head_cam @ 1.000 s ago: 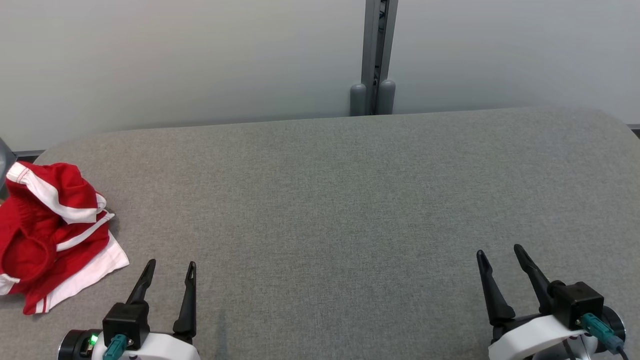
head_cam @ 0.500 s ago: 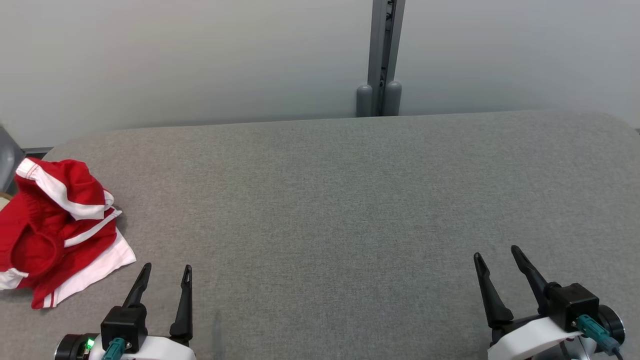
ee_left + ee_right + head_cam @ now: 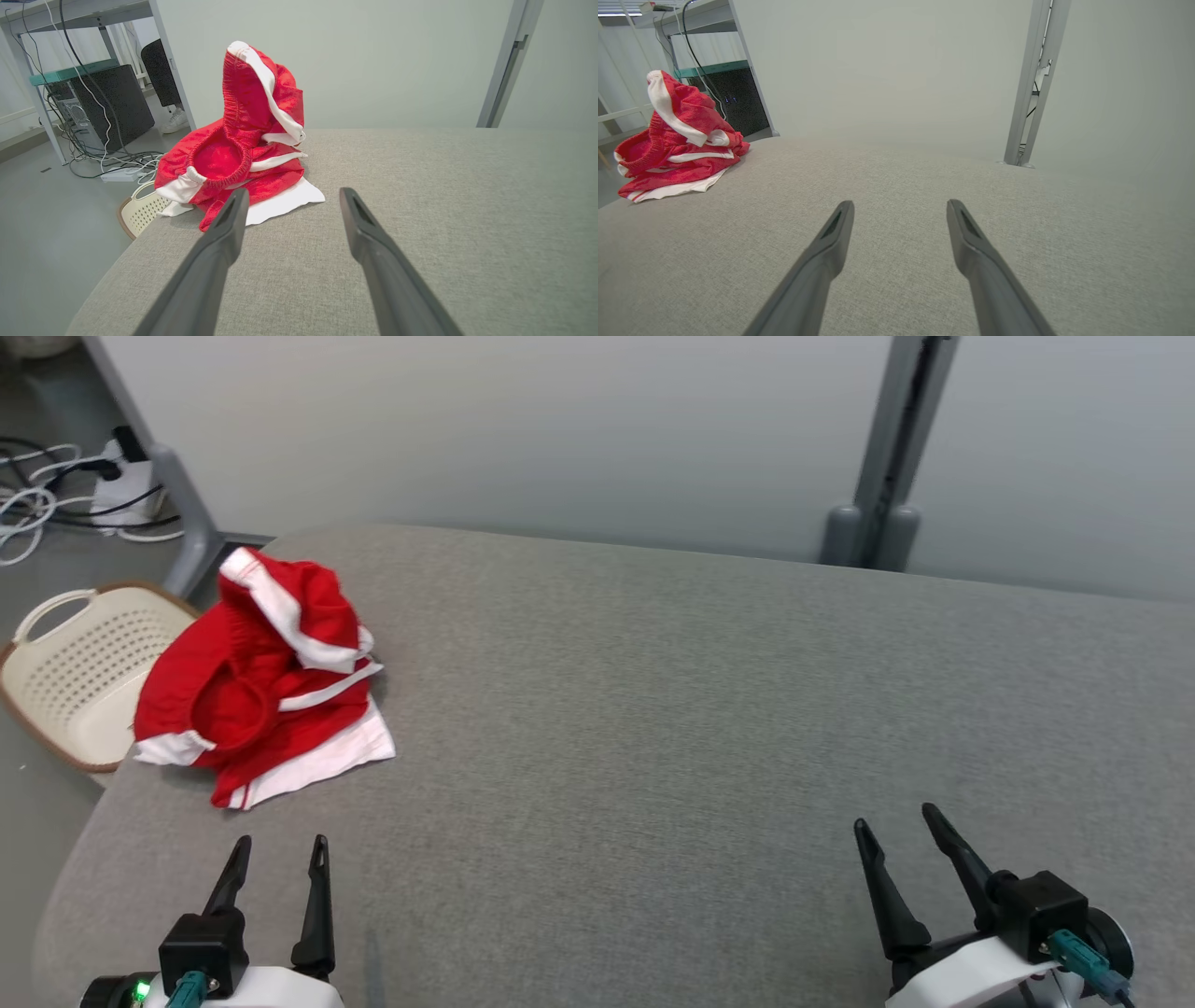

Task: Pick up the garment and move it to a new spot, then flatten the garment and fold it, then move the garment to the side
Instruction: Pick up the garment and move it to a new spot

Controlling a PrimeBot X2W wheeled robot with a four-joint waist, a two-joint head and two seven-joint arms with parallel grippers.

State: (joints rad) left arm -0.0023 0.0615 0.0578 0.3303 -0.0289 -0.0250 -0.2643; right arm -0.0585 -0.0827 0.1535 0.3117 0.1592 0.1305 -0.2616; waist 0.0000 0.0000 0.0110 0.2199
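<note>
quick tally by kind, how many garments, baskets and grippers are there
garment: 1
basket: 1
grippers: 2, left gripper and right gripper
total: 4

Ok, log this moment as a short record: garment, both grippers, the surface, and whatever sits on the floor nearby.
garment: red with white bands, crumpled in a heap, one part standing up; lies near the table's far left corner
table: grey fabric-covered top
left gripper: open, holding nothing, short of the garment and not touching it
right gripper: open, holding nothing, over the table's right side, far from the garment
basket: cream, on the floor beside the table's left edge
cables: on the floor further back
task stage: pick-up not yet begun
</note>
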